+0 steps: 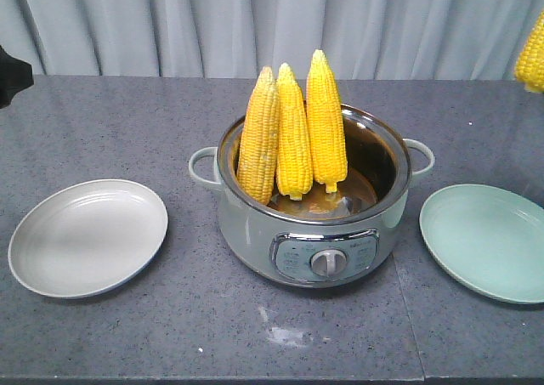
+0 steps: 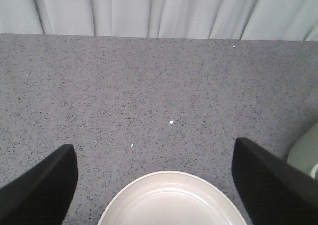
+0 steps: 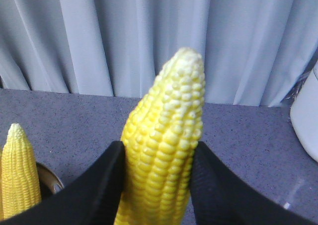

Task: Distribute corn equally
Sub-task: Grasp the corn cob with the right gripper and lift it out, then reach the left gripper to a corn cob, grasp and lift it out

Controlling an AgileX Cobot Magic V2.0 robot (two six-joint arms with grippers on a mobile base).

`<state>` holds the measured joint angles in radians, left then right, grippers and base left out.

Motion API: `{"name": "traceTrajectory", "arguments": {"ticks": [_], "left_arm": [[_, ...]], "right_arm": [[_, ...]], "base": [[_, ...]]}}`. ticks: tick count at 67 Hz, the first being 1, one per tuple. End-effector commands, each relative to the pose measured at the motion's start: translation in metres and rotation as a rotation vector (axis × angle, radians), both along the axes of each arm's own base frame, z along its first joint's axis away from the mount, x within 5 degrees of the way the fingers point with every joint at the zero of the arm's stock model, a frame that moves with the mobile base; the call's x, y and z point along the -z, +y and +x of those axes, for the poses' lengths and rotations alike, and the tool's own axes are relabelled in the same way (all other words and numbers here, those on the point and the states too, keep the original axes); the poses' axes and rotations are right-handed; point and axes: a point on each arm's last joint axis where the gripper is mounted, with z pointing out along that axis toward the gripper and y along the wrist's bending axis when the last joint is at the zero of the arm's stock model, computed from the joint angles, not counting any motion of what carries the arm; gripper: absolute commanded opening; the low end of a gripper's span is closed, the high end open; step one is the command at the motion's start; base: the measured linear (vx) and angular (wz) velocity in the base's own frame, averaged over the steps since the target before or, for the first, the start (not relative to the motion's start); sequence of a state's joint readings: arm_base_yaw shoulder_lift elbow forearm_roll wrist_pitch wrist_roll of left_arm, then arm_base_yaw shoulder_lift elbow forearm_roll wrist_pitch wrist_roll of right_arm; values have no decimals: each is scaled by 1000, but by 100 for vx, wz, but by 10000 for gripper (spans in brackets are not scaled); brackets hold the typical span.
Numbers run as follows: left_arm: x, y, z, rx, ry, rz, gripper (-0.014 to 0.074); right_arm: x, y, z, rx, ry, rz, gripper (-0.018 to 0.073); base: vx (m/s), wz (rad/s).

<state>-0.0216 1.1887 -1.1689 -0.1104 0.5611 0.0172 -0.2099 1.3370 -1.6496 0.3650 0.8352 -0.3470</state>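
Note:
Three yellow corn cobs [image 1: 293, 134] stand upright, tips up, inside the pale green electric pot [image 1: 310, 232] at the table's middle. A fourth cob [image 3: 164, 145] is clamped between the black fingers of my right gripper [image 3: 156, 158]; its end shows at the front view's top right edge [image 1: 531, 58], high above the green plate [image 1: 489, 240]. My left gripper [image 2: 156, 155] stands open with nothing between its fingers, hovering short of the far rim of the white plate [image 2: 171, 200], which lies left of the pot [image 1: 89, 236]. One potted cob's tip [image 3: 19, 175] shows in the right wrist view.
The grey speckled table [image 1: 127, 121] runs back to a pale curtain [image 1: 255, 19]. A dark part of the left arm [image 1: 13, 75] shows at the front view's left edge. A white object [image 3: 305, 120] sits at the right wrist view's right edge.

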Motion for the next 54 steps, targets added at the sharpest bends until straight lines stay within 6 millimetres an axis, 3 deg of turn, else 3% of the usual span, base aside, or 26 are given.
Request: {"name": "traceTrajectory", "arguments": {"ticks": [1,15,25,32,42,54], "left_arm": [[-33,-5,-3,23,-160,-24,587],[-82,-38,7,235,-263,10,587],[-97,-67,34,366,-203,5,587],[-92,-91,61,441,-142,11,587],[-68,-125,94,538,-32,75,587],[-36,-160,115,584,43,127,587]], "right_arm": [[-21,0,-10,22,-118,-9,-9],[-21,0,-10,22,-118,-9,-9],[-21,0,-10,22,-118,-10,-9],[-21,0,-10,21,-116,-9,-9],[-21,0,-10,21,-114,-9,-9],[-21,0,-10,21,-114,-9,-9]], "base": [[0,0],[0,0],[0,0],[0,0],[0,0],[0,0]]}}
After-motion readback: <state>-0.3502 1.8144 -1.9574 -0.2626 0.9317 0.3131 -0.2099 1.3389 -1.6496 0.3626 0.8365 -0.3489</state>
